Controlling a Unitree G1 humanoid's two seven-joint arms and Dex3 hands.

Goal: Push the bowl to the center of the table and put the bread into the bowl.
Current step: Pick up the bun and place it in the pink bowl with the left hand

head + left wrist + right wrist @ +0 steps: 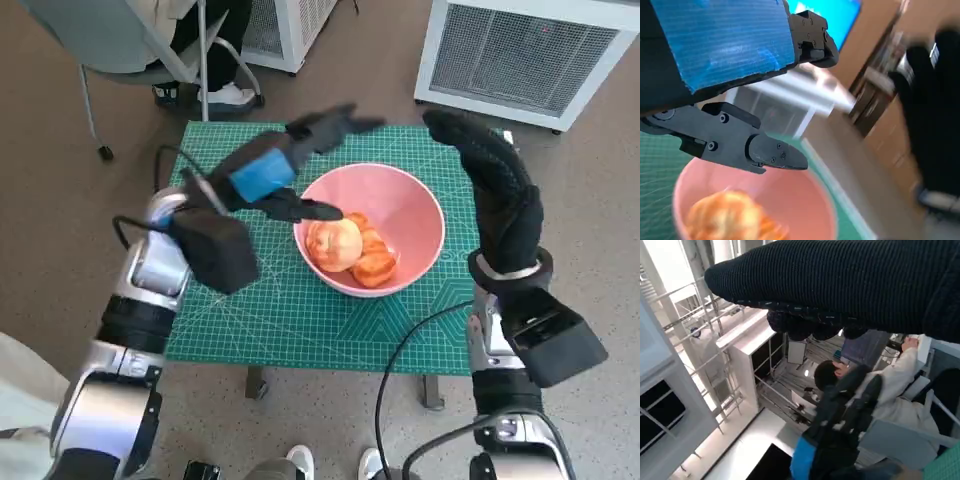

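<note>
A pink bowl (410, 215) sits near the middle of the green mat (280, 320), and the golden bread (350, 250) lies inside it. The bread (730, 217) also shows in the bowl (805, 192) in the left wrist view. My left hand (285, 165) hovers over the bowl's left rim with its fingers spread and nothing in them. My right hand (500, 185) is raised just beyond the bowl's right side, fingers extended, holding nothing. The right wrist view looks out into the room past the glove (850, 285) and catches my left hand (835, 440).
A grey chair (130, 50) and a person's legs and shoes (225, 90) are beyond the table's far left corner. White appliances (530, 55) stand on the floor behind the table. Feet (335, 465) show at the near edge. A person (890, 385) sits in the background.
</note>
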